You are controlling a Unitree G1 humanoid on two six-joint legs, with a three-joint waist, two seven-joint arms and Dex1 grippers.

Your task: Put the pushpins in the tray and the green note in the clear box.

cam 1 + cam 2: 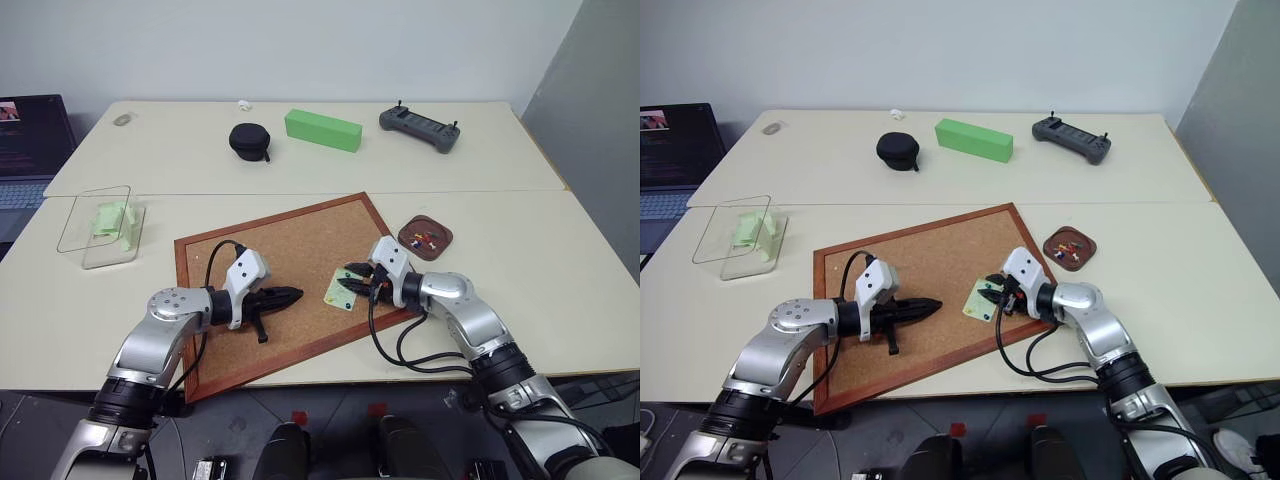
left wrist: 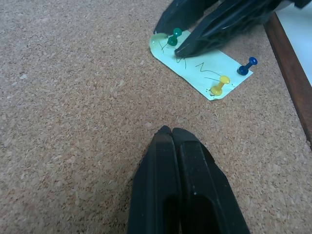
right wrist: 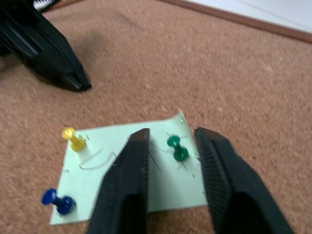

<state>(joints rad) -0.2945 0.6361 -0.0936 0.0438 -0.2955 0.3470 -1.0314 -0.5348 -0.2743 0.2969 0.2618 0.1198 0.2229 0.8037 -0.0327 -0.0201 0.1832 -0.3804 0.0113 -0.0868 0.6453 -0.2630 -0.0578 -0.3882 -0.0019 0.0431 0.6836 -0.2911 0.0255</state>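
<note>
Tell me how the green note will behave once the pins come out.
The green note looks thin, so probably floppy and light. One corner already curls off the cork board, which may offer an edge to grip. Three pushpins pin it, so pulling now risks tearing.

Bare cork board lies open between the left gripper, fingers pressed together, and the green note. At the note room is tight — the right gripper straddles the green pin, a finger on each side. The yellow pin and blue pin stand unblocked — the tray sits just past the board's edge.
</note>
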